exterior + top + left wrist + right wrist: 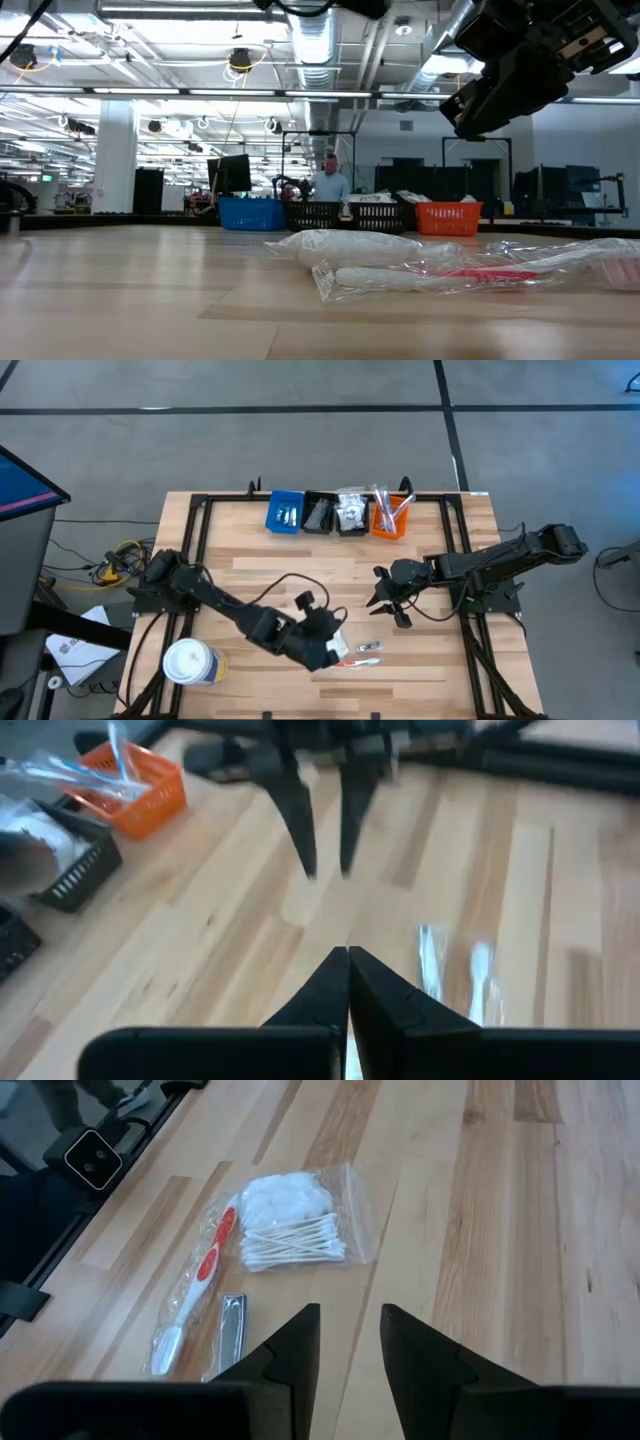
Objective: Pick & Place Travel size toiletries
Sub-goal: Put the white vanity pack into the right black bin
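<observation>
- The left gripper (322, 650) is sitting low in the centre of the high view, just left of the loose toiletries, with its fingers (330, 995) pressed together and nothing between them.
- The right gripper (386, 600) is hanging right of centre in the high view, above the bare boards and a little up from the loose items; its fingers (300, 1340) are standing slightly apart with a narrow gap, gripping nothing.
- A clear sachet of cotton swabs and cotton balls (292, 1230) is lying flat on the table (240, 570), upper centre of the right wrist view.
- Just beside it, a red-and-white toothbrush (200, 1285) in its clear wrapper is lying at a slant, and a small metal nail clipper (232, 1330) is lying next to the brush's lower end.
- In the high view these loose items (362, 653) are resting in the lower centre, near the left gripper and apart from the right one.
- In the low view the sachet (345, 243) and the wrapped toothbrush (470, 272) are lying in the foreground, right of centre.
- Along the upper edge of the table a blue bin (285, 512), two black bins (320, 514) and an orange bin (390, 518) are standing in a row, each already holding items.
- A large white tub (188, 663) is standing at the lower left of the table.
- A person (328, 183) is standing far behind the bins in the low view.
</observation>
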Available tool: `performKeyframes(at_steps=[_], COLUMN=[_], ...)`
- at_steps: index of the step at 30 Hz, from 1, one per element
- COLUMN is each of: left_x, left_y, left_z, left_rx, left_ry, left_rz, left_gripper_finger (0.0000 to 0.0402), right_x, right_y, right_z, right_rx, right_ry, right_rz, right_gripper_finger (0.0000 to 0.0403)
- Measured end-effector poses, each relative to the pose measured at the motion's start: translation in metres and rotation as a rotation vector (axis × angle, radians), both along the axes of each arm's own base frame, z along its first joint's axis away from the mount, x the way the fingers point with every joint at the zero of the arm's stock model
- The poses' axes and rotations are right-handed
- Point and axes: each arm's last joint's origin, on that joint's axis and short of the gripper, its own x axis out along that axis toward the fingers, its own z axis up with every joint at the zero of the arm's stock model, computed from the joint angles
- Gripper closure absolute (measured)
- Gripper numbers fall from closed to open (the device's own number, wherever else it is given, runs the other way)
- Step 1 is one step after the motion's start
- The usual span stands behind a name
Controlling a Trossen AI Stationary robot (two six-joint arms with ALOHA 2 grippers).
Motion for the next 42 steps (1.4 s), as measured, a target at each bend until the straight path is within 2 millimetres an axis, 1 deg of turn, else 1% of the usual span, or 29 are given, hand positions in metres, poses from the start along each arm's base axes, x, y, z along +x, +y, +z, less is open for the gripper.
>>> performKeyframes(at_steps=[4,6,10,15,19,22,25,27,30,33,38,42], left_x=[-0.010,-0.013,-0.014,-0.011,-0.012,-0.015,-0.019,-0.021,-0.020,-0.023,-0.024,-0.024], left_y=[-0.008,-0.010,-0.012,-0.008,-0.011,-0.013,-0.015,-0.015,-0.014,-0.009,0.005,0.013], left_z=[-0.019,-0.024,-0.026,-0.026,-0.028,-0.038,-0.054,-0.069,-0.085,-0.098,-0.114,-0.127], left_rx=[0.032,0.032,-0.003,-0.016,-0.121,-0.238,-0.330,-0.391,-0.481,-0.488,-0.500,-0.507], left_ry=[0.059,0.064,0.045,0.039,0.070,0.096,0.103,0.094,0.021,-0.014,0.015,0.055], left_rz=[-0.030,-0.034,-0.010,-0.002,-0.046,-0.037,-0.047,-0.078,-0.142,-0.161,-0.105,-0.080], left_gripper_finger=[0.0399,0.0399,0.0399,0.0399,0.0399,0.0399,0.0399,0.0399,0.0399,0.0399,0.0400,0.0400], right_x=[0.000,0.000,0.001,0.001,0.000,-0.003,-0.004,-0.002,0.004,0.012,0.030,0.039], right_y=[-0.002,-0.002,-0.002,-0.002,-0.001,0.003,0.011,0.017,0.028,0.040,0.053,0.053], right_z=[0.000,0.000,0.000,0.000,-0.001,-0.003,-0.010,-0.016,-0.027,-0.039,-0.059,-0.070], right_rx=[0.002,0.002,0.002,0.002,0.024,0.022,0.030,0.043,0.062,0.070,0.088,0.083], right_ry=[-0.002,-0.002,-0.003,-0.003,0.019,0.056,0.114,0.136,0.156,0.152,0.079,0.100], right_rz=[-0.010,-0.011,-0.010,-0.010,-0.024,-0.006,0.010,0.019,0.037,0.064,0.096,0.088], right_gripper_finger=[0.0301,0.0301,0.0301,0.0301,0.0301,0.0301,0.0301,0.0301,0.0301,0.0301,0.0301,0.0301])
